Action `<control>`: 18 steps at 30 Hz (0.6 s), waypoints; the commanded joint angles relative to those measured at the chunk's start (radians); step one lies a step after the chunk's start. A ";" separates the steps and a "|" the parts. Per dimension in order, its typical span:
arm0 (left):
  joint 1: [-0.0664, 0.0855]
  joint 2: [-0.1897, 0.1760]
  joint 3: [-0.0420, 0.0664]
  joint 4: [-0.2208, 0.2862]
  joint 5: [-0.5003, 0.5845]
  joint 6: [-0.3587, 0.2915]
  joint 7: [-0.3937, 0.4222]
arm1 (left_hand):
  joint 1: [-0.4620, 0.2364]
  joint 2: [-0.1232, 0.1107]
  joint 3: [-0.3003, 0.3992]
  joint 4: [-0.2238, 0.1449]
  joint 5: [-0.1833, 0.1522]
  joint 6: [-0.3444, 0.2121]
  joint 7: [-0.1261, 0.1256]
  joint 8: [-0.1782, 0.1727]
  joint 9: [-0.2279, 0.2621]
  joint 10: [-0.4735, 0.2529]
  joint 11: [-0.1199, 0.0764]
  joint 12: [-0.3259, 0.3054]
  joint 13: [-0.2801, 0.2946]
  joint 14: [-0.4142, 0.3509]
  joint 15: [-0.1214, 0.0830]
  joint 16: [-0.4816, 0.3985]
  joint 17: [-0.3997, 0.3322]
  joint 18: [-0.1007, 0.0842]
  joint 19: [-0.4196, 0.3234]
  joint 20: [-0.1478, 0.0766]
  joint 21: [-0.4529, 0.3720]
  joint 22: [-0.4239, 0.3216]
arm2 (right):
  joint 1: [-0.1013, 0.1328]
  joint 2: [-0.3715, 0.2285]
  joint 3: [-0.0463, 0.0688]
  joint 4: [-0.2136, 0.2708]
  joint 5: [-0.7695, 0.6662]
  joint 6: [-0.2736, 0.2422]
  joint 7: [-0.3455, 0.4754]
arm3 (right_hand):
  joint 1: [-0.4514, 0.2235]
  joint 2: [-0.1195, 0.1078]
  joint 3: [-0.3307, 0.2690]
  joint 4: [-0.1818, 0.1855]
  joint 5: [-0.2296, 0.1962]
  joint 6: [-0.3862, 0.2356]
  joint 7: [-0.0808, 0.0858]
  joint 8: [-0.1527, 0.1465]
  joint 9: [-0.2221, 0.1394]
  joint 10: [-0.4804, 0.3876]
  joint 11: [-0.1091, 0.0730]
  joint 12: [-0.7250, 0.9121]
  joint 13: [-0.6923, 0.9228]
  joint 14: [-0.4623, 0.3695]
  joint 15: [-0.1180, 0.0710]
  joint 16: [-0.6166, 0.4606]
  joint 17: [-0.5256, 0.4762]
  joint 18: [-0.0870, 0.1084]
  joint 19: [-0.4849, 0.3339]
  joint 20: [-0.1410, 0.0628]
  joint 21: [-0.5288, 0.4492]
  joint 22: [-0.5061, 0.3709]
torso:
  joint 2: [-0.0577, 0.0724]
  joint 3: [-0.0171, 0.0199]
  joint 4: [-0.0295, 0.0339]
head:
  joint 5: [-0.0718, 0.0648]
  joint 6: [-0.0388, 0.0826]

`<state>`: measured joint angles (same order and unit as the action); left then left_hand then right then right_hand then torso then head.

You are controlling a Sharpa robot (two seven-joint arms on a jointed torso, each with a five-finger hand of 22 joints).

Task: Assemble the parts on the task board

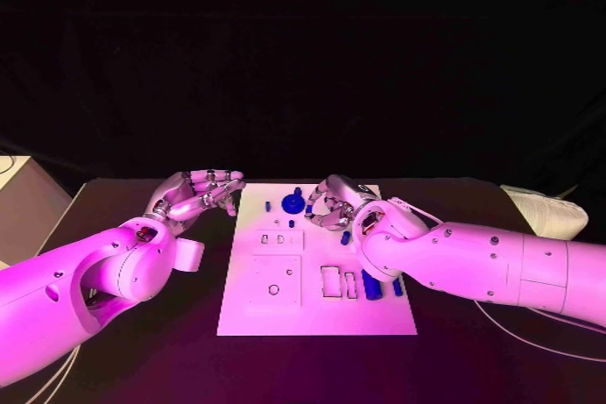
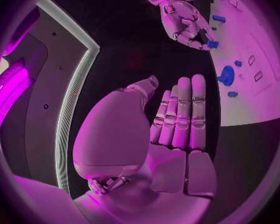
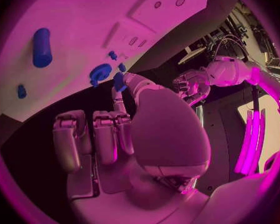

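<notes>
Nearest on the white task board (image 1: 316, 316), a long blue peg (image 1: 370, 284) lies just beside a rectangular slot, with a thinner blue pin (image 1: 397, 287) next to it, both partly under the right forearm. Left of them sits a square inset with a small round hole (image 1: 274, 290), and above that a smaller plate with two little slots.

Moving up the board — the right hand (image 1: 334, 204) hovers over its upper half, fingers curled inward. In the right wrist view a small blue part (image 3: 119, 80) sits pinched at the tip of the thumb and a finger, while the other fingers (image 3: 105, 139) are folded down toward the palm. Just beyond those fingertips stands a round blue knob-like part (image 1: 293, 202) on the board, with two tiny blue pieces (image 1: 291, 223) near it and another small one (image 1: 266, 206) toward the board's left edge. A short blue piece (image 1: 345, 237) lies just under the right wrist.

Off to the side, the left hand (image 1: 196, 194) is held above the black surface (image 1: 165, 343) beside the board's upper-left corner — palm inward, fingers straight and close together, holding nothing. The left wrist view confirms it: flat fingers (image 2: 180, 114), thumb out to the side, bare palm
</notes>
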<state>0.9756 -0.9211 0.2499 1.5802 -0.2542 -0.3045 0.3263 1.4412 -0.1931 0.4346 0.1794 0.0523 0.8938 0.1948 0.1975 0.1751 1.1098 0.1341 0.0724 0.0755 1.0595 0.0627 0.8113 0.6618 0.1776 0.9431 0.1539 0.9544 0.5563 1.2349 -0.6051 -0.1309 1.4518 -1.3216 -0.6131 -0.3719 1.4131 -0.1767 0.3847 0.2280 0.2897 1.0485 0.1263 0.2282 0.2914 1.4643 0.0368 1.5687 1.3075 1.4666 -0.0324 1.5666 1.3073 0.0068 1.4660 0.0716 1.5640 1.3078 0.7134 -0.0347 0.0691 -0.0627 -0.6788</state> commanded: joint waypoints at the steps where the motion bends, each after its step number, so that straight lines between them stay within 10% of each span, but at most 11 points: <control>1: 0.000 0.002 0.001 0.001 0.001 0.020 -0.001 | 0.005 -0.002 0.002 0.000 -0.001 -0.001 -0.002 0.001 0.002 0.005 -0.003 0.006 0.001 -0.008 -0.003 0.004 -0.001 0.007 -0.007 0.003 0.005 0.001 | -0.012 0.019 -0.002 0.005 -0.092 -0.017 -0.085 | -0.006 -0.002 0.002 0.001 0.003 0.025 -0.021 0.008 0.028 0.106 -0.007 0.002 0.263 0.104 -0.005 0.004 0.264 -0.007 0.105 -0.004 0.007 0.263 | -0.001 -0.0004 0.0005 | 0.003 -0.001; 18: 0.001 -0.001 0.001 0.008 -0.010 0.011 -0.013 | 0.003 -0.003 0.001 0.002 -0.002 -0.002 -0.003 0.001 0.002 0.005 -0.003 0.006 0.001 -0.008 -0.003 0.005 -0.002 0.007 -0.008 0.003 0.005 0.001 | -0.055 0.093 -0.008 -0.025 -0.171 -0.012 -0.155 | -0.012 -0.007 0.002 0.001 0.005 0.024 -0.021 0.010 0.030 0.106 -0.008 0.002 0.263 0.104 -0.006 0.004 0.264 -0.007 0.105 -0.005 0.007 0.263 | 0.000 -0.0007 -0.0009 | 0.006 -0.014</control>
<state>0.9757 -0.9235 0.2499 1.5847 -0.2574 -0.3039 0.3130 1.4412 -0.1931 0.4346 0.1794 0.0523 0.8938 0.1948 0.1974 0.1759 1.1098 0.1341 0.0724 0.0755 1.0595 0.0627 0.8113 0.6610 0.1777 0.9396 0.1574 0.9544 0.5562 1.1817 -0.5155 -0.1389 1.4276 -1.4460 -0.6238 -0.4905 1.4066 -0.1832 0.3843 0.2279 0.2877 1.0468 0.1245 0.2351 0.2918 1.4642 0.0369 1.5687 1.3080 1.4667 -0.0324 1.5666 1.3080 0.0068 1.4660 0.0717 1.5639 1.3076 0.7135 -0.0356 0.0685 -0.0562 -0.6906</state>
